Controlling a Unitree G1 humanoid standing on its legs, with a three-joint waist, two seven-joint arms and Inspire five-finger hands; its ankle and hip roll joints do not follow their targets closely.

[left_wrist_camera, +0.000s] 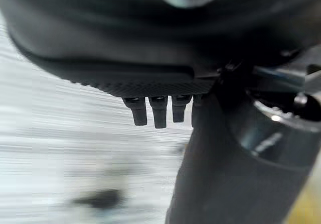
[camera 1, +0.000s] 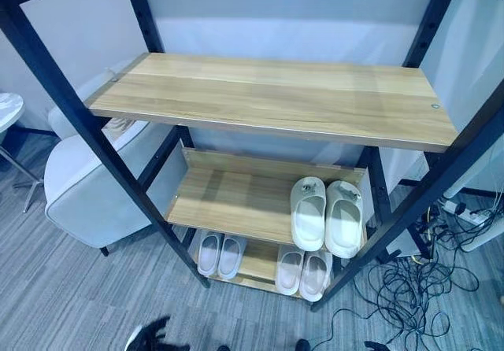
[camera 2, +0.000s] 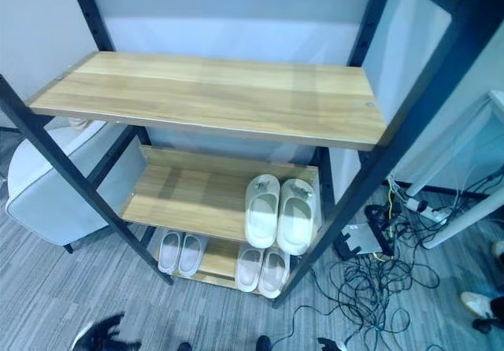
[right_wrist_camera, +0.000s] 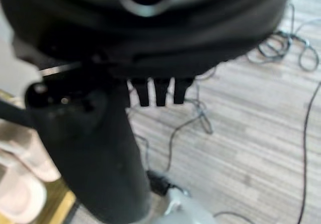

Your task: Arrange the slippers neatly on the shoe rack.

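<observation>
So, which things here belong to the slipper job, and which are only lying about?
Belong to the job:
- shoe rack
- pale green slippers on the middle shelf
- lilac slippers on the bottom shelf
- beige slippers on the bottom shelf
- left hand and right hand, both holding nothing

Just lying about:
- grey armchair
- cables on the floor

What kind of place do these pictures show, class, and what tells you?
Probably an office or lab set up for testing, not a home: a shoe rack holding slippers, grey carpet, a padded chair and loose cables on the floor.
</observation>
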